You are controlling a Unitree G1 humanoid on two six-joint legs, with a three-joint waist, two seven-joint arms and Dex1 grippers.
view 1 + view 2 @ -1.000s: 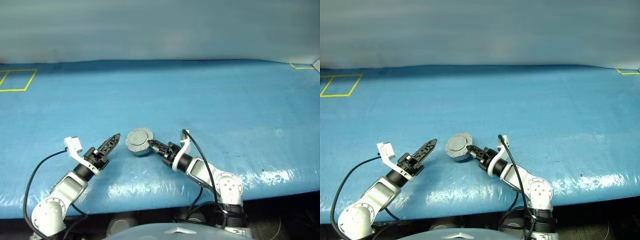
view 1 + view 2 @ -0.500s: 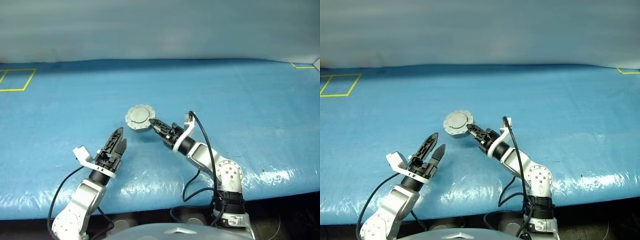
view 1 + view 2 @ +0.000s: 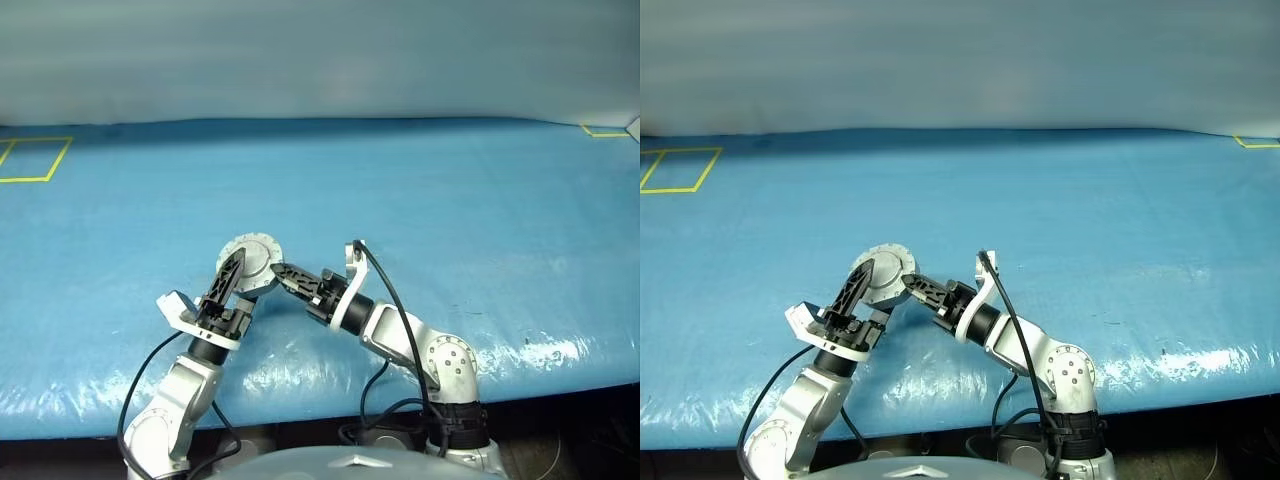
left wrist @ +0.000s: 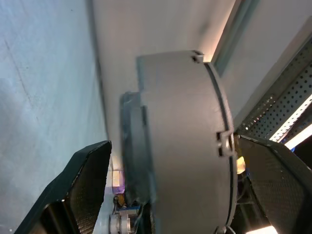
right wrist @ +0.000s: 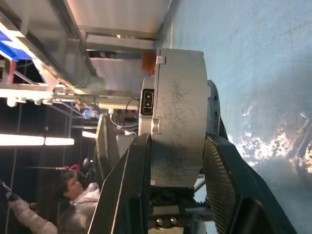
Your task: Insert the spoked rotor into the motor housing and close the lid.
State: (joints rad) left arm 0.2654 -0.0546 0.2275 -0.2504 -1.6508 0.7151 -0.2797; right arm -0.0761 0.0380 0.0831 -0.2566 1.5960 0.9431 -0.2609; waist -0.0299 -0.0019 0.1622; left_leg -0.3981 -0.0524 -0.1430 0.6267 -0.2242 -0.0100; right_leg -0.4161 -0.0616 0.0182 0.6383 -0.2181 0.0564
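Blue sheeting covers the table (image 3: 480,200). Right gripper (image 3: 279,274) clamps the grey motor housing (image 3: 250,266) by its flat faces, lid (image 5: 147,117) closed, above the near table. Left gripper (image 3: 232,277) spread wide, fingers (image 4: 83,180) flanking the housing without touching.

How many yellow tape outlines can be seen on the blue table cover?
2: one yellow tape rectangle at the far left edge of the blue table cover, one yellow tape corner at the far right, cut off by the frame.
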